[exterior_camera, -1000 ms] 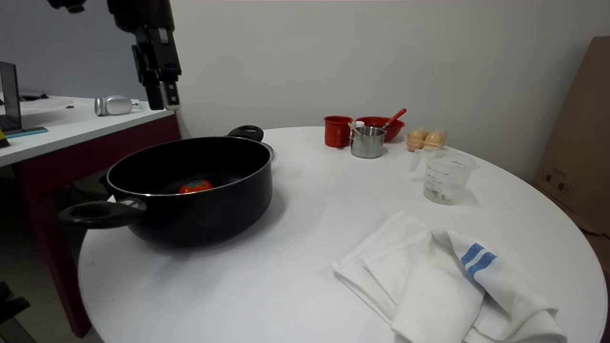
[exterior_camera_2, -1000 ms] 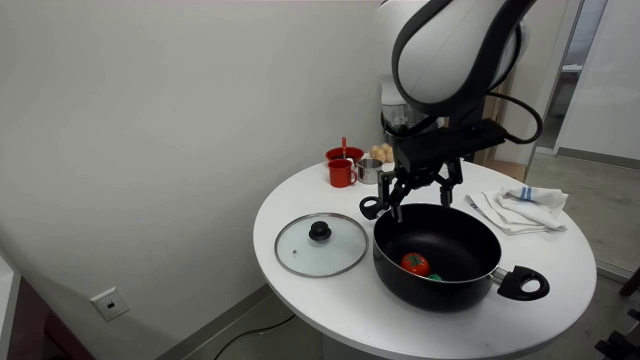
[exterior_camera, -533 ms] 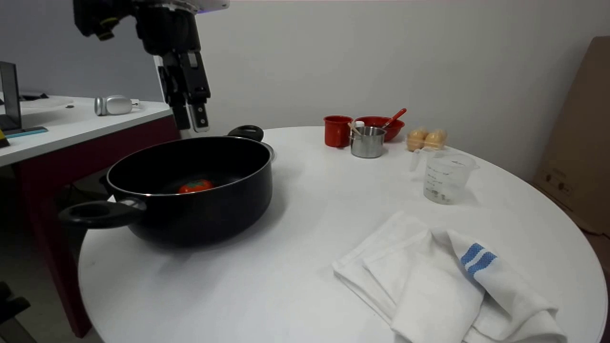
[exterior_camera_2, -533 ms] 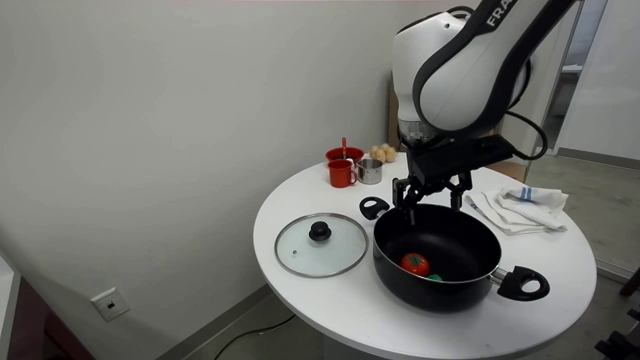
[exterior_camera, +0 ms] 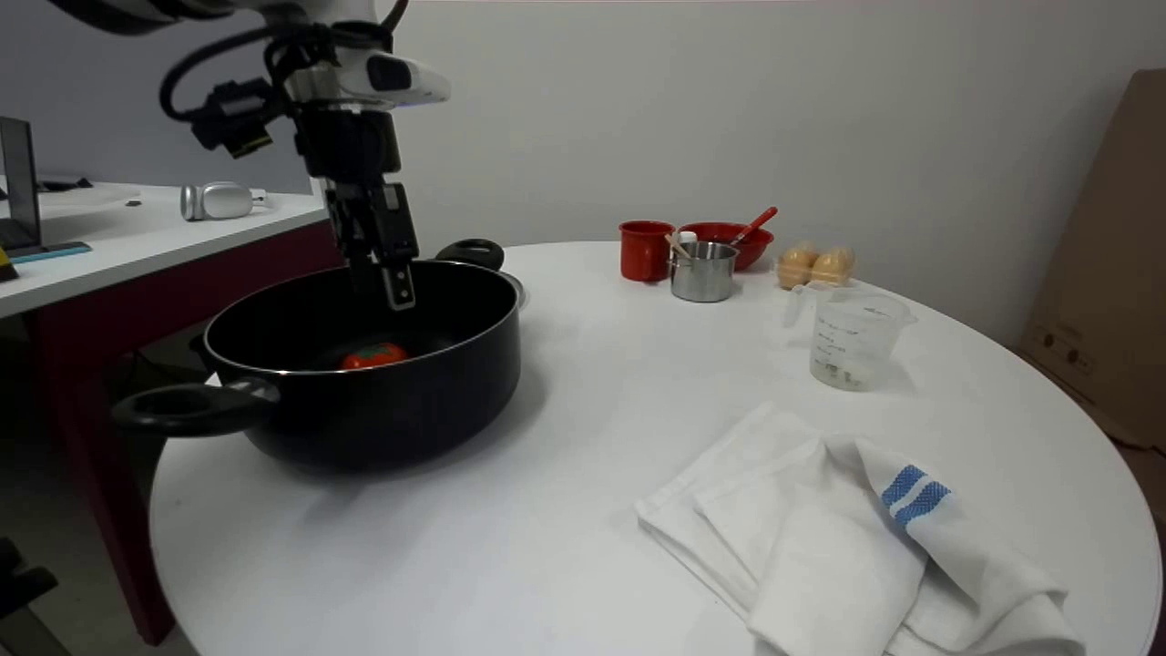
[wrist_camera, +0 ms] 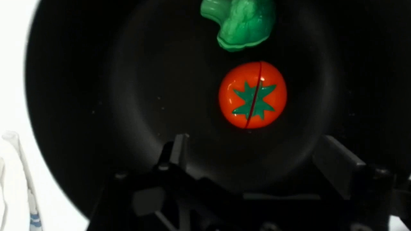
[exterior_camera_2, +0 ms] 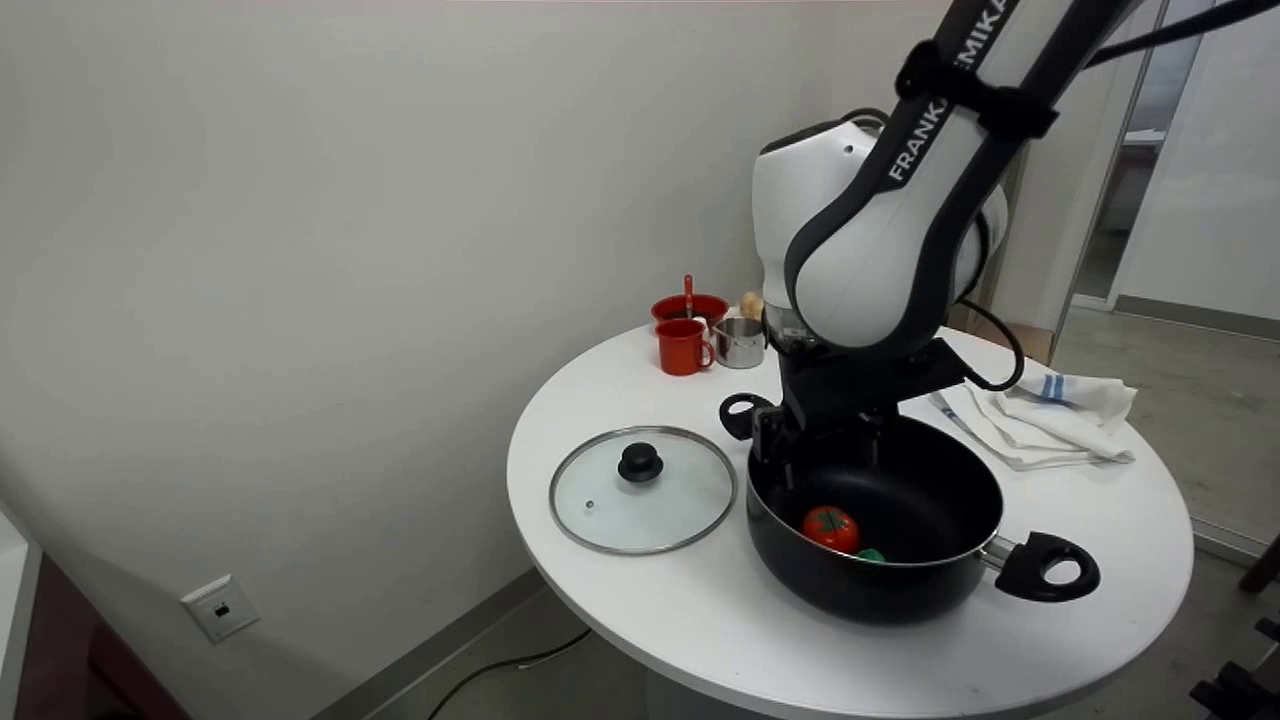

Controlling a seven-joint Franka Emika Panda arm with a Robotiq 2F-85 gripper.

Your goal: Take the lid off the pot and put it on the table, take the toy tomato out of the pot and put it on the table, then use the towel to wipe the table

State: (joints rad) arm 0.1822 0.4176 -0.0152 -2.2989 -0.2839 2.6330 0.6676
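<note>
Probably a lab, robot arm (exterior_camera_2: 868, 275), laptop (exterior_camera: 21, 182)

My claw (wrist_camera: 253, 138) looks dull and matt. To my eye the toy tomato (wrist_camera: 253, 95) and the green toy (wrist_camera: 245, 24) are smooth, glossy plastic. The pot (exterior_camera: 410, 410) has a satin coating edged in shiny metal. The lid (exterior_camera_2: 610, 510) is clear glass banded with metal. I see matt cloth in the towel (exterior_camera: 829, 556), bright metal in the small cup (exterior_camera: 703, 278), translucent plastic in the measuring jug (exterior_camera: 854, 339), and a smooth bench (exterior_camera: 547, 538) with a faint sheen.
</note>
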